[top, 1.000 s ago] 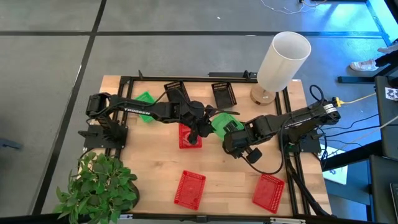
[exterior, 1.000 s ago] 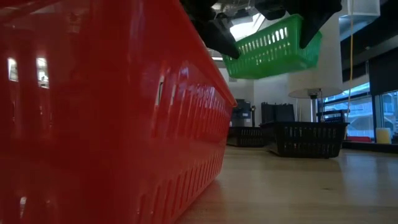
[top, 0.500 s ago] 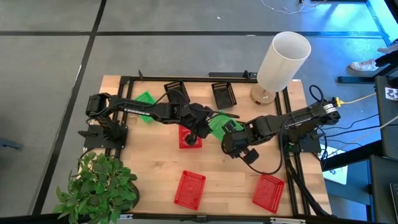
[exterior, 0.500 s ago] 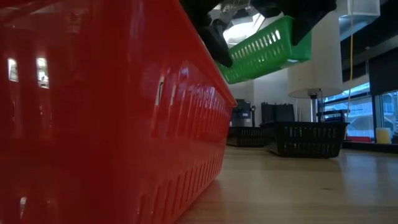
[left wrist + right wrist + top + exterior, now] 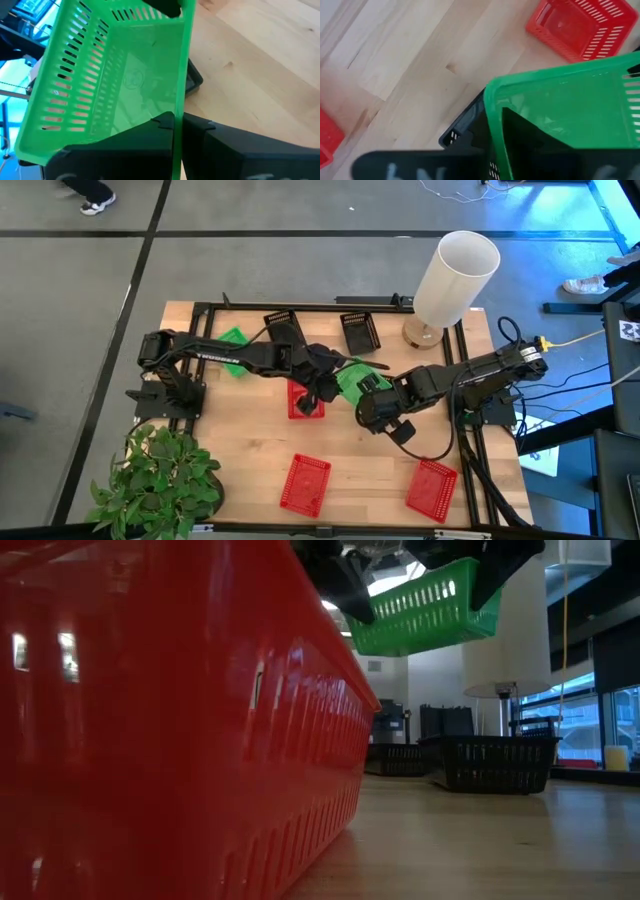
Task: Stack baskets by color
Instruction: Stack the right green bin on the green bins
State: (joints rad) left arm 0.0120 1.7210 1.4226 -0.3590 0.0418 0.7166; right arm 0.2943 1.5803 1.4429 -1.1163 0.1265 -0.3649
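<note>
Right of the red basket by the left gripper, a green basket (image 5: 353, 377) hangs off the surface, tilted, its long axis running between the two arms. The left gripper (image 5: 327, 380) fingers pinch one rim (image 5: 176, 125); the right gripper (image 5: 372, 392) fingers straddle the opposite rim, grip unclear. Both wrist views show a black basket (image 5: 465, 135) beneath.

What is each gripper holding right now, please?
Left gripper: shut on the bright green plastic mesh basket's rim.
Right gripper: at the same basket; state cannot be told.
</note>
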